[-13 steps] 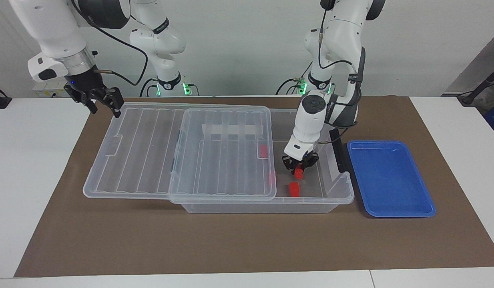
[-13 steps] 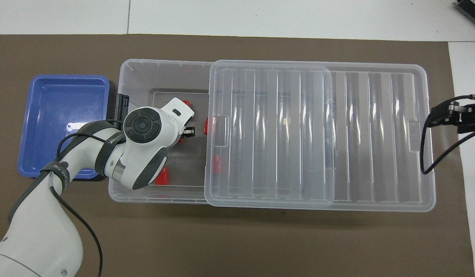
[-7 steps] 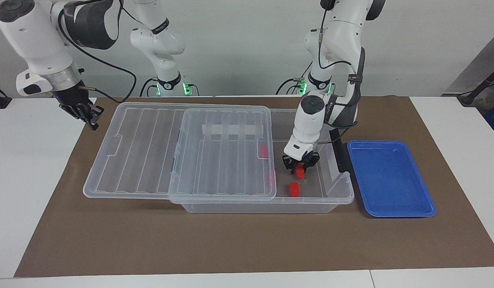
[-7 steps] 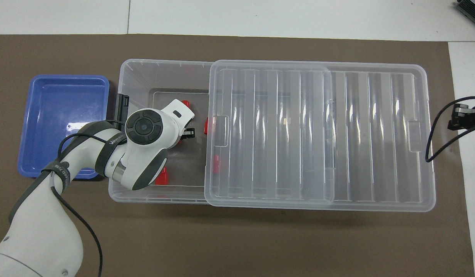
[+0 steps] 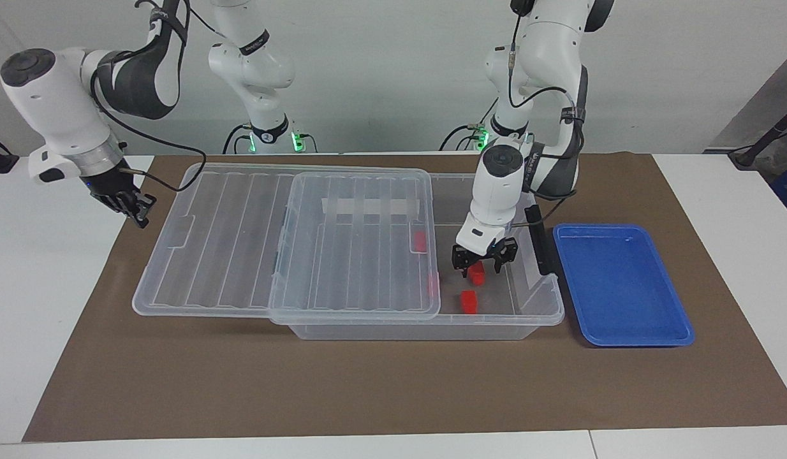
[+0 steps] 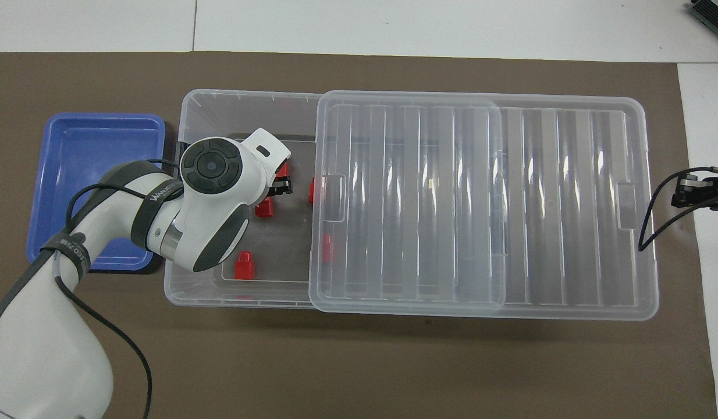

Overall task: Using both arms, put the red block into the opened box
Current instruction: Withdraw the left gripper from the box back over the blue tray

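**Left gripper lets go of a red block inside the box**

Facing view: A second ago the left gripper [image 5: 485,262] was closed on a red block [image 5: 476,273] low inside the box [image 5: 546,305]. Now its fingers stand apart, astride the block, which sits on the box floor below them; contact cannot be told. The gripper has risen a little. A second red block [image 5: 469,301] lies on the box floor, farther from the robots than the released one. The lid [image 5: 240,236] lies slid toward the right arm's end of the box, unchanged. The right gripper [image 5: 133,207] has moved off the lid's corner and now hangs past that end of the box, over the mat edge, fingers shut, holding nothing.

Overhead view: The left arm's wrist has shifted a little toward the side of the box farther from the robots, uncovering the released block [image 6: 265,208]. The other block [image 6: 244,266] is now fully visible inside the box. The right gripper [image 6: 685,192] has drawn away from the box.
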